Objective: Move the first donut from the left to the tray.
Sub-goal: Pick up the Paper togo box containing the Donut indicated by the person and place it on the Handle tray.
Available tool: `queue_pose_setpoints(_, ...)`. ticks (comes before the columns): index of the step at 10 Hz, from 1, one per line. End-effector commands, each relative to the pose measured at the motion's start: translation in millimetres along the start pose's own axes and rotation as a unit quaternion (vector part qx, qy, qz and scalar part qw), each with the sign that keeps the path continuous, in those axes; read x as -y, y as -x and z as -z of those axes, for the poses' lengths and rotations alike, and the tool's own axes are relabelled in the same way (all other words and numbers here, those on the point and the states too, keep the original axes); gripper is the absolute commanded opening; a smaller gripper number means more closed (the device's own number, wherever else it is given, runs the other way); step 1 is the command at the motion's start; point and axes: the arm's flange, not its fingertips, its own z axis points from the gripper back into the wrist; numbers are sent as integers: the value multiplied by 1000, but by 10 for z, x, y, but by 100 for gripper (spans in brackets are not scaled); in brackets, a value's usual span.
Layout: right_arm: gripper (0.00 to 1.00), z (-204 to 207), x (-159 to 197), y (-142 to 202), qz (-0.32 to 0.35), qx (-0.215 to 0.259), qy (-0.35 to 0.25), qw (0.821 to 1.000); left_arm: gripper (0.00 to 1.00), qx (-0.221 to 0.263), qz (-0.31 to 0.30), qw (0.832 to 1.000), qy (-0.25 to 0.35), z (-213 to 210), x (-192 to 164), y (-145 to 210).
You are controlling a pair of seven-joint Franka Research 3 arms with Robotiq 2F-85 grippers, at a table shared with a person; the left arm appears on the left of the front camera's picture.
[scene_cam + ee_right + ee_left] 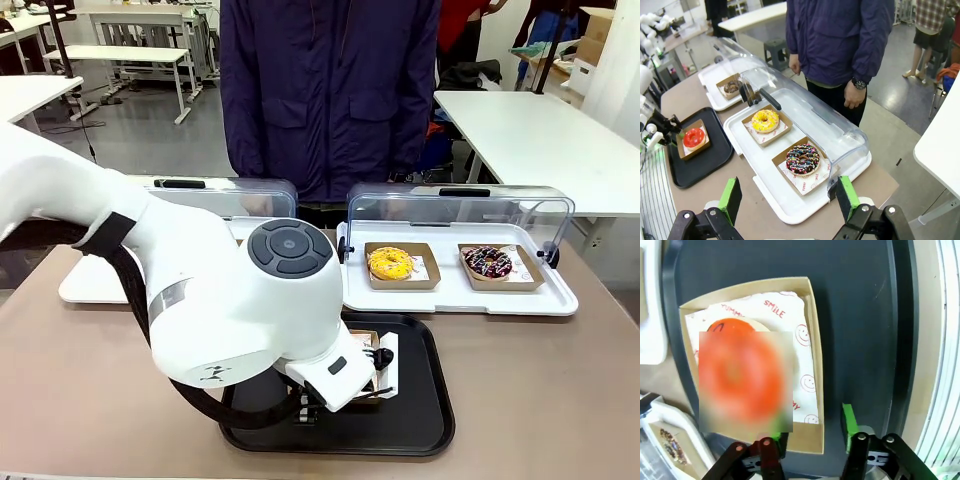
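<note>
The red-iced donut [693, 137] lies in its shallow brown cardboard dish [812, 340] on the black tray [860, 315]. In the left wrist view the donut [740, 375] is a blurred red patch on smiley-printed paper. My left gripper [815, 432] is open low over the tray. One green pad sits inside the dish's near wall and the other outside it, neither pressing on it. From the front, the left arm covers most of the tray [425, 420] and only an edge of the dish [362, 337] peeks out. My right gripper [790, 200] hangs open, high above the table's end.
A white tray [460, 295] with a raised clear lid holds a yellow donut [390, 263] and a chocolate sprinkled donut [488, 262]. A second lidded white tray [715, 100] holds a brown donut [731, 86]. A person in a dark blue jacket [325, 90] stands at the far side.
</note>
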Motion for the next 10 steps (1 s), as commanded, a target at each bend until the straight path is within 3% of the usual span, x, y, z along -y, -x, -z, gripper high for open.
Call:
queue_pose_setpoints(1, 100, -3, -31, -1, -6, 3, -4, 1000, 92, -1, -12, 1000, -19, -400, 49, -3)
queue_pose_setpoints(2, 100, -3, -31, -1, -6, 3, -4, 1000, 100, -2, -12, 1000, -23, -608, 36, 0)
queue_pose_setpoints(6, 100, -3, -31, -1, -6, 3, -4, 1000, 100, -9, -6, 1000, -20, -828, 10, 54)
queue_pose_setpoints(10, 100, -3, -31, -1, -6, 3, -4, 1000, 100, -1, -19, 999, -34, -753, 28, -39)
